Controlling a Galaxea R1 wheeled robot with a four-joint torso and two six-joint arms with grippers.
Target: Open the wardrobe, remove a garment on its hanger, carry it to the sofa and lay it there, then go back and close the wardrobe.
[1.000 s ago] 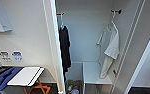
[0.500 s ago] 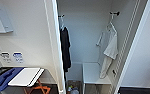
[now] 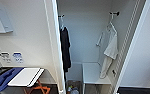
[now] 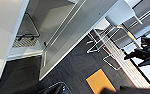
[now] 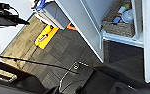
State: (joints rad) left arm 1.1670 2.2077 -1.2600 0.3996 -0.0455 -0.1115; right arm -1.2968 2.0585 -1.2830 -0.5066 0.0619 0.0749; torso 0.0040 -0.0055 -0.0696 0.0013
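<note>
Frankly, neither claw's fingers can be made out, so I cannot tell how far either is open or whether it has hold of anything. In the right wrist view only dark robot parts cross the near edge, above grey carpet tiles.

Outward from there, the wardrobe stands open, its white interior facing the head camera, with one door swung out at about 11 o'clock and the other at about 2 o'clock. The garment hangs at roughly 1 o'clock against the right inner wall, its long axis vertical, collar up and hem pointing down to the white shelf. It sits on the hanger, whose hook catches a black hook high up.

At 12 o'clock, by the left door's edge, a black shirt hangs straight down, well apart from the white one. Below, at the wardrobe floor, a basket holds small coloured items.

Nothing stands between the camera and the garment. At 10 o'clock a white board lies beside a blue thing, over orange legs. An orange floor patch shows in the left wrist view near metal chair legs.
</note>
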